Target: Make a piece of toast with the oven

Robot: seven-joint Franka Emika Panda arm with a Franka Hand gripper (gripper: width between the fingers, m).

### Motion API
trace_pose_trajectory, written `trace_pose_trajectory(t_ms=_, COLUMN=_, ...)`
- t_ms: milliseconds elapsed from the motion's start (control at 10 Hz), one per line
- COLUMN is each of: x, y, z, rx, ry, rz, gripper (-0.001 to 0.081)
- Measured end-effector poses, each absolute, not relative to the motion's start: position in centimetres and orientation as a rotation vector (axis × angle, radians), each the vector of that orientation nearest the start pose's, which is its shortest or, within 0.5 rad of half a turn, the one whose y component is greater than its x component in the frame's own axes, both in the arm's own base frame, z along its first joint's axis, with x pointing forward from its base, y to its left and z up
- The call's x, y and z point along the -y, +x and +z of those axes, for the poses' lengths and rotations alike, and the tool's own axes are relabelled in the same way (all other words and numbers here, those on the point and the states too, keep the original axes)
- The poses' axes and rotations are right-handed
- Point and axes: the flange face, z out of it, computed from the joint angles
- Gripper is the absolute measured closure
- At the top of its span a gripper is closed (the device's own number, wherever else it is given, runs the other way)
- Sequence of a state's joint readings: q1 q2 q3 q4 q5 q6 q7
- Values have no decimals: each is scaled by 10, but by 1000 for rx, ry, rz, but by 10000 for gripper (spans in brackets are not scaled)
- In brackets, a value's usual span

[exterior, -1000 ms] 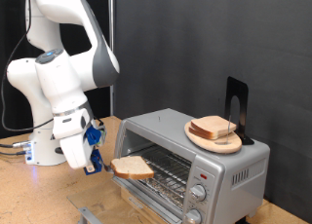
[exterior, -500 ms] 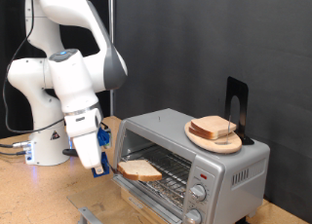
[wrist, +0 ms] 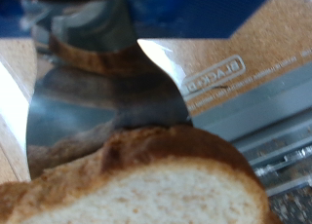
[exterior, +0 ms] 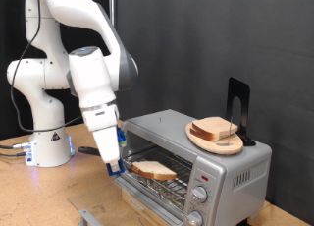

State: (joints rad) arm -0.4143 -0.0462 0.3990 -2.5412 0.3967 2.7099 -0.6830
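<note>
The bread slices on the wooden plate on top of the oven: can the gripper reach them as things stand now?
Probably not at once: the gripper is shut on a spatula carrying a piece of toast at the oven mouth, though nothing covers the slices above.

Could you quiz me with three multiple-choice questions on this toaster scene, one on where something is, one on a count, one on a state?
1. Where does the wooden plate sit?
A. on top of the toaster oven
B. on the tabletop
C. inside the oven

2. How many round knobs show on the oven's front?
A. one
B. two
C. four

3. What is the gripper doing?
A. hanging empty above the oven
B. gripping the plate
C. holding a slice of bread on a spatula at the open oven

Answers:
1 A, the plate rests on the silver roof.
2 B, two knobs are stacked beside the opening.
3 C, the slice rests on the spatula in its fingers over the wire rack.
</note>
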Motion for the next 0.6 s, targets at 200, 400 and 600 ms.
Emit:
trace_pose_trajectory(t_ms=200, x=8, y=467, z=310, rx=511, ry=-2940, rz=-286, gripper=406)
trace_pose_trajectory(t_ms=400, x=3, y=457, z=318, rx=587, ry=-2932, rz=-257, gripper=406)
trace_pose_trajectory(t_ms=600, x=0, y=447, z=318, rx=604, ry=-2964, rz=-272, gripper=406)
